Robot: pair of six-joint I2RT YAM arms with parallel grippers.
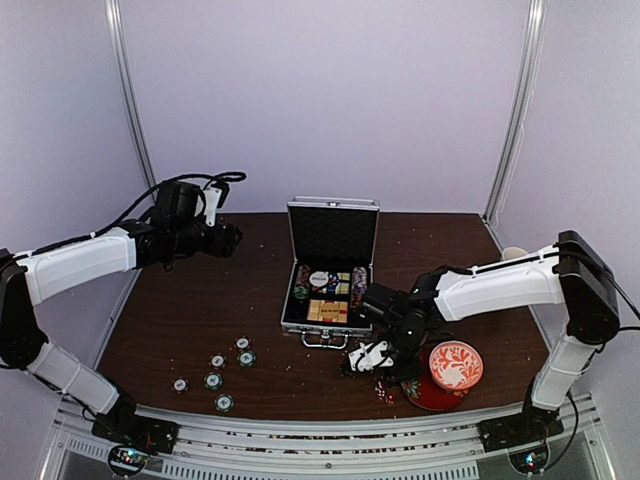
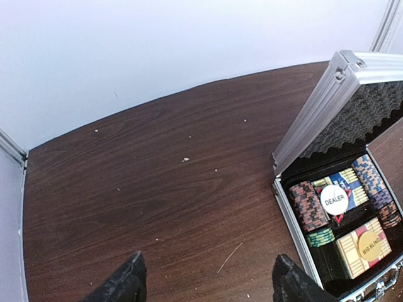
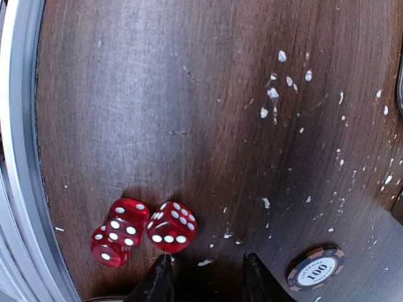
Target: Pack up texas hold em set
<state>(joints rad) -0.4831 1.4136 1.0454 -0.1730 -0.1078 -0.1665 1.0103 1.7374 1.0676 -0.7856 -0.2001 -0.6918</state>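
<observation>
The silver case [image 1: 330, 215] stands open mid-table, with chip rows [image 1: 303, 285] and a tan card box [image 1: 327, 310] inside. In the left wrist view the case [image 2: 286, 214] lies to the right, holding chips [image 2: 308, 204] and a white dealer button [image 2: 334, 199]. My left gripper [image 2: 208, 286] hangs open over bare wood, raised at the left [image 1: 225, 240]. Low by the front edge, my right gripper [image 3: 206, 280] is open narrowly with nothing between its fingers. Three red dice [image 3: 171, 225] lie just ahead of its left fingertip [image 3: 158, 277]. A dark "100" chip [image 3: 317, 269] rests to its right.
Several green-white chips [image 1: 212, 380] lie loose at the front left. A red-and-white bowl [image 1: 456, 365] on a red saucer [image 1: 425, 395] sits close to the right arm. A white mug [image 1: 513, 254] peeks out behind that arm. The metal table rail [image 3: 19, 157] runs beside the dice.
</observation>
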